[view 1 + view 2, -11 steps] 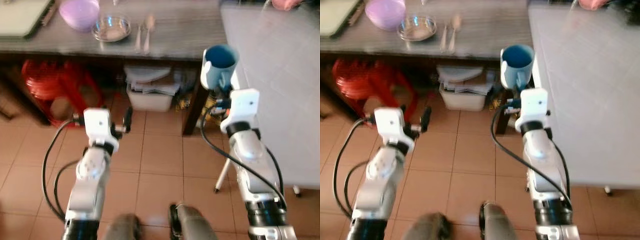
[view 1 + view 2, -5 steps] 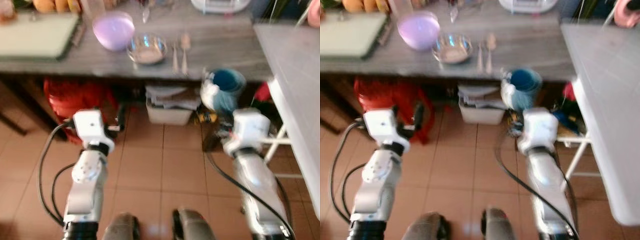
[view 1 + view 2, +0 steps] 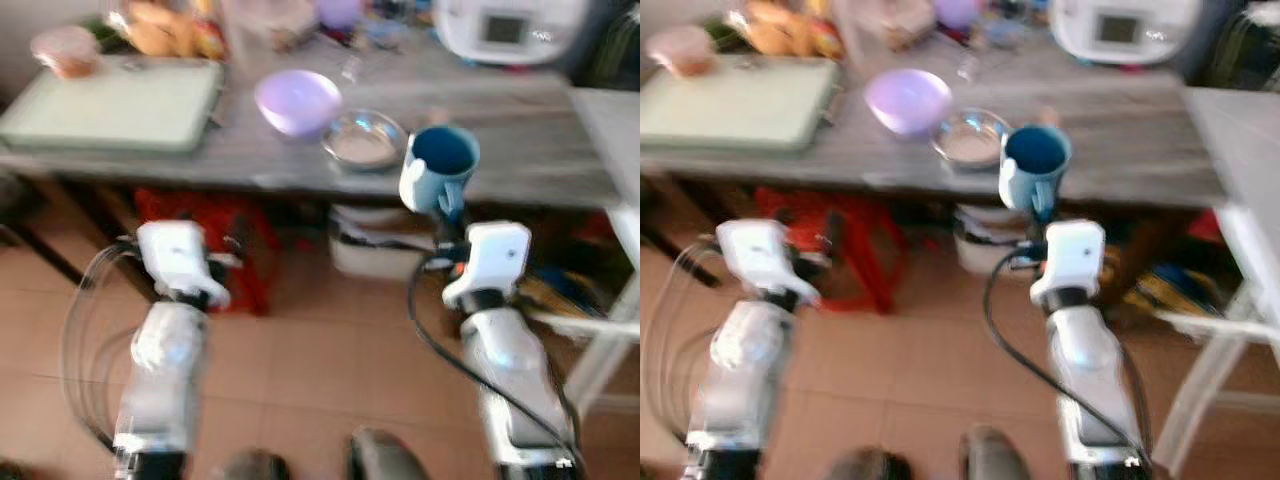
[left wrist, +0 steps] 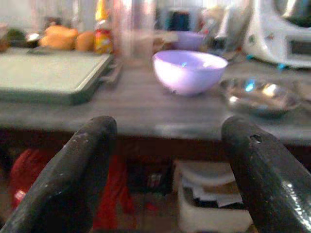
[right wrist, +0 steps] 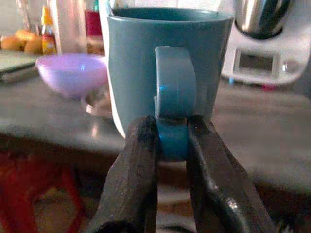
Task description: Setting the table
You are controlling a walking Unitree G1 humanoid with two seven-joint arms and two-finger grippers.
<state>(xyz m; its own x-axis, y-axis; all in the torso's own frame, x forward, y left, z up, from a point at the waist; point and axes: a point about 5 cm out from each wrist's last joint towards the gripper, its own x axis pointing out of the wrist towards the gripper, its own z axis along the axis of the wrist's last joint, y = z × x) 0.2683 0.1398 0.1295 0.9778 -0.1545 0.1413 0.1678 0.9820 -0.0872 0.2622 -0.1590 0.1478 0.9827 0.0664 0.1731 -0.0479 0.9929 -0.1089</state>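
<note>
My right gripper (image 5: 171, 145) is shut on the handle of a blue mug (image 3: 440, 168), holding it upright in front of the dark wooden counter (image 3: 250, 165). The mug (image 5: 167, 68) stands tall between the two black fingers (image 5: 138, 184). On the counter sit a lilac bowl (image 3: 297, 100), a metal bowl (image 3: 365, 140) and a pale green cutting board (image 3: 115, 105). My left gripper (image 4: 165, 160) is open and holds nothing, low before the counter's edge, facing the lilac bowl (image 4: 188, 70) and metal bowl (image 4: 260, 96).
A white kitchen appliance (image 3: 505, 28) stands at the counter's back right, with bottles and fruit (image 3: 160, 30) at the back left. Under the counter are a red stool (image 3: 205, 220) and a white box (image 3: 375, 250). A white table's leg (image 3: 600, 350) is at right.
The whole view has swung left and up toward the counter. The mug stays in my right gripper. The white table has slid out to the right edge.
</note>
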